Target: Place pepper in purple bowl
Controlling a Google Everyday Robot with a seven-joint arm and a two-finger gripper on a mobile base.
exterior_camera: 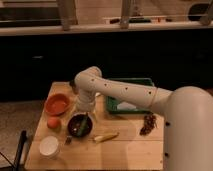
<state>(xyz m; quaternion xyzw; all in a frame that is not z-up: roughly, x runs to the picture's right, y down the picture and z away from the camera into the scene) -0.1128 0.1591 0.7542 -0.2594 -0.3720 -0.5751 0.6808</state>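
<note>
The purple bowl (pixel 79 126), very dark and almost black, sits on the wooden table (pixel 125 150) left of centre. The slim green pepper (pixel 82 124) shows as a green streak over the bowl's inside, slanting down from the gripper. My gripper (pixel 86 115) hangs from the white arm directly over the bowl's far right rim, at the pepper's upper end. I cannot tell whether the pepper rests in the bowl or is still held.
An orange-red bowl (pixel 57 104) sits behind left of the purple bowl, with an orange fruit (pixel 53 122) and a white bowl (pixel 49 146) nearer. A pale yellow elongated item (pixel 105 136) lies right of the bowl. A reddish-brown cluster (pixel 148 123) and a green tray (pixel 131 94) are further right.
</note>
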